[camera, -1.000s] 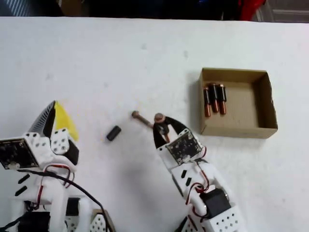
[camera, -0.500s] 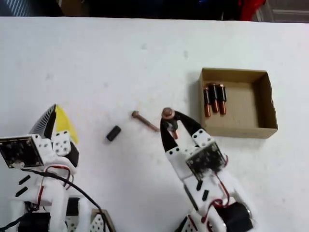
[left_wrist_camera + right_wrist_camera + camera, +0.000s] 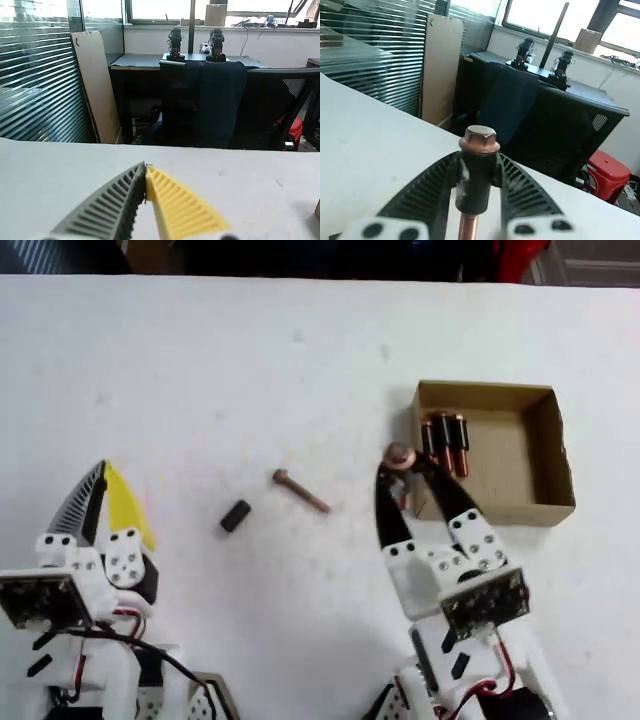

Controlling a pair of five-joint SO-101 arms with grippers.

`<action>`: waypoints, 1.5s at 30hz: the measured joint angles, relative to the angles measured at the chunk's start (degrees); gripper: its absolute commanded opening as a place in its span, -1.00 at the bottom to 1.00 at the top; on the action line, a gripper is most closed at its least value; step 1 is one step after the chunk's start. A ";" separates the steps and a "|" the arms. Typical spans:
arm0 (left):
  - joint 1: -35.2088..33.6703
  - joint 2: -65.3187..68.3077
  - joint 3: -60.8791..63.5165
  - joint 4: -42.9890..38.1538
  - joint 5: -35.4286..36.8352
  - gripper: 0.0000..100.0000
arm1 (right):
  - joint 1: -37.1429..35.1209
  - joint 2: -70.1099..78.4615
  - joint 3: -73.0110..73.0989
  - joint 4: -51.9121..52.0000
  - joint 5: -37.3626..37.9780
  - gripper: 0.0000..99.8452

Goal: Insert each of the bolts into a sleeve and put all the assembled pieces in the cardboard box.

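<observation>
Your left gripper (image 3: 104, 466) sits toward the left end of the white, matte table (image 3: 300, 350). Its ribbed grey and yellow fingers are pressed together at the tip with nothing between them. Ahead of it, toward the other arm, lies a short black sleeve (image 3: 235, 515). Just past that, a bare copper-coloured bolt (image 3: 300, 490) lies on its side, apart from the sleeve. Both lie between your two grippers, with bare tabletop all round them.

Your right gripper (image 3: 402, 475) is clamped on an assembled piece (image 3: 479, 150): a black sleeve with a hex-headed bolt through it, its head beyond the black ribbed fingertips. Just beside that tip, on the outer side, stands the cardboard box (image 3: 545, 505), square and open-topped. The held piece is outside its wall. Three assembled pieces (image 3: 445, 445) lie side by side inside the box, against the wall nearest the gripper.

Beyond the table's far edge are slatted blinds (image 3: 35, 75), a leaning board (image 3: 97, 90) and a dark chair (image 3: 215, 100).
</observation>
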 measured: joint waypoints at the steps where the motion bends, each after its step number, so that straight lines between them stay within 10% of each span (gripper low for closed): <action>1: 0.00 0.00 1.05 0.00 -0.18 -0.96 | 0.79 2.11 -1.41 0.79 0.00 -0.97; 26: 1.49 0.97 37.10 0.00 -0.18 -0.96 | 25.49 63.12 -10.46 -17.41 4.04 -0.97; 45: 2.73 0.97 38.95 7.12 -0.18 -0.95 | 33.93 108.84 -31.12 -27.87 7.21 -0.97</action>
